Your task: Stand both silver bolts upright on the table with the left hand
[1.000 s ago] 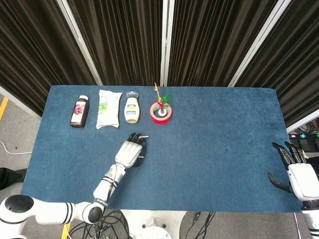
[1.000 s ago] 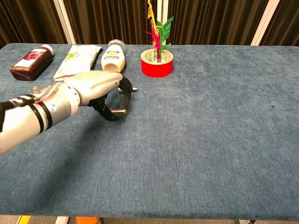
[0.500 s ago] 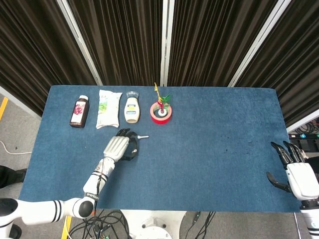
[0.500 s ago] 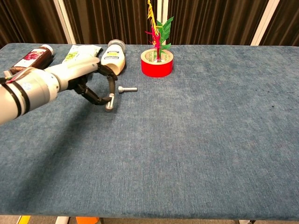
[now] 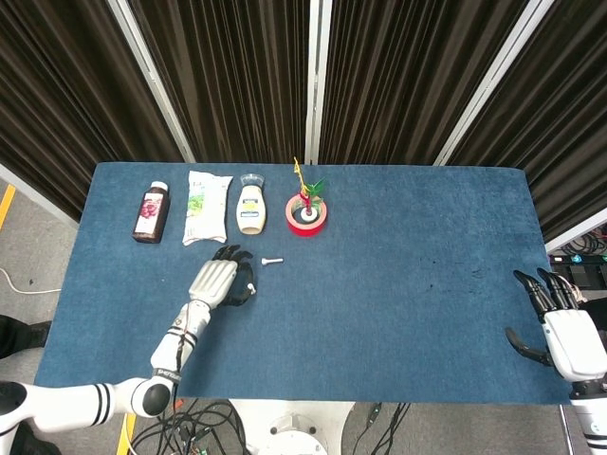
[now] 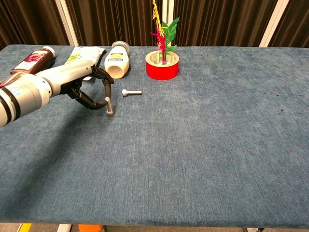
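One silver bolt [image 6: 110, 107] upright (fingers around it); other bolt [image 6: 132, 92] lying flat.

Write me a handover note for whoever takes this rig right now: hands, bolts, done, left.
Left hand: pinching one bolt, upright with its head on the table, not yet released.
Right hand: open, idle at the table's right edge.
Second bolt: lying flat, between the left hand and the red tape roll.
Done: nothing confirmed standing free.
Left: release the first bolt, then stand the second.
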`<state>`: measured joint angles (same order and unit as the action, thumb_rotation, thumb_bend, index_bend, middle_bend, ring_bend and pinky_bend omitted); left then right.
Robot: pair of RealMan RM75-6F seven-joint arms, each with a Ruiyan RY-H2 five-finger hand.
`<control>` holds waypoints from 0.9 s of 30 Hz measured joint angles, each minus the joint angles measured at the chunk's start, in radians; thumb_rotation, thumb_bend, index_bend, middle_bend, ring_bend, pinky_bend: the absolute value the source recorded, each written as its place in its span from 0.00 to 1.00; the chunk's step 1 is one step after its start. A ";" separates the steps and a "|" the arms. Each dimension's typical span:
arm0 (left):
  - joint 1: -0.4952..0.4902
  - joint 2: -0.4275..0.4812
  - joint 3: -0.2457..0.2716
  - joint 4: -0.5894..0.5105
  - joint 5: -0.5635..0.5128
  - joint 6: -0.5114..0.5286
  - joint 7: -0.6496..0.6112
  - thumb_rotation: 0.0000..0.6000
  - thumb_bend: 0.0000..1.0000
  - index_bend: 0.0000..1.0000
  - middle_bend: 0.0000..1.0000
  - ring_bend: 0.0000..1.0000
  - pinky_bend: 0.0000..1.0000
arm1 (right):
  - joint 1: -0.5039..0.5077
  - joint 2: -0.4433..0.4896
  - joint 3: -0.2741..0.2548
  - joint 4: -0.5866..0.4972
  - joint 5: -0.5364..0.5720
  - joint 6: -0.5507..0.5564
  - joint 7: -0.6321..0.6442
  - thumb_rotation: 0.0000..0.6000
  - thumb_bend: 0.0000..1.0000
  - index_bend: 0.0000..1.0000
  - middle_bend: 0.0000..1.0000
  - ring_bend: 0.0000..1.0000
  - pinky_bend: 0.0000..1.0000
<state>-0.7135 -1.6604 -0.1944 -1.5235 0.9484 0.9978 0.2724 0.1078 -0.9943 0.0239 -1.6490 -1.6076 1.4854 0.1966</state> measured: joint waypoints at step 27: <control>-0.081 0.038 -0.062 -0.039 -0.007 -0.010 0.122 1.00 0.39 0.39 0.18 0.02 0.00 | -0.007 0.000 -0.002 0.010 -0.003 0.009 0.010 1.00 0.23 0.06 0.15 0.00 0.00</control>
<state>-0.7949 -1.6224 -0.2561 -1.5628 0.9417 0.9877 0.3948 0.1010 -0.9942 0.0218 -1.6388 -1.6105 1.4940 0.2064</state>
